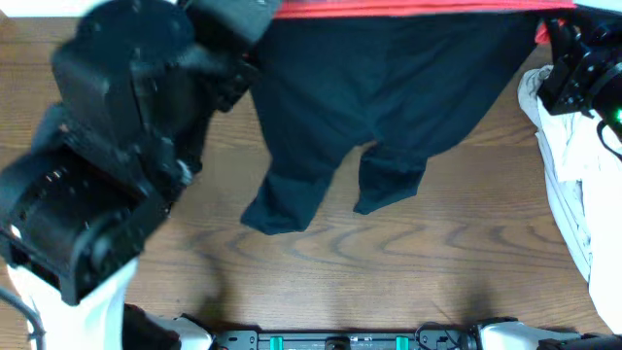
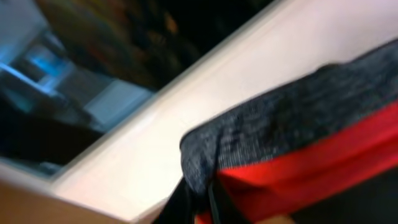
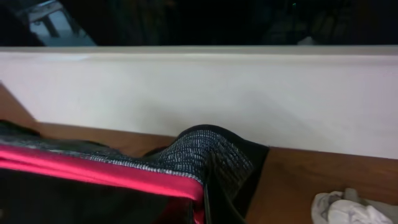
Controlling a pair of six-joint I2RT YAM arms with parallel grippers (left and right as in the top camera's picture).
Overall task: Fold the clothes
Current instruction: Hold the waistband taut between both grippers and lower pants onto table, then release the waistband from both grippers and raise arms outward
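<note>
The clothes (image 1: 389, 87), black shorts, are stretched by the waist across the far side of the table. A red-orange edge (image 1: 408, 9) runs along their top, and the two narrow legs (image 1: 287, 199) trail toward me over the wood. My left gripper (image 2: 208, 208) is shut on the left end of the grey waistband (image 2: 280, 124), with red lining (image 2: 298, 174) bunched just beside it. My right gripper (image 3: 205, 208) is shut on the right end of the waistband (image 3: 205, 152), where the red edge (image 3: 93, 168) meets it. In the overhead view the right gripper (image 1: 546, 34) sits at the top right corner.
A crumpled white cloth (image 1: 573, 165) lies along the table's right side and shows in the right wrist view as the white cloth (image 3: 348, 208). A white wall ledge (image 3: 199, 93) runs behind the table. My bulky left arm (image 1: 107, 146) fills the overhead's left side.
</note>
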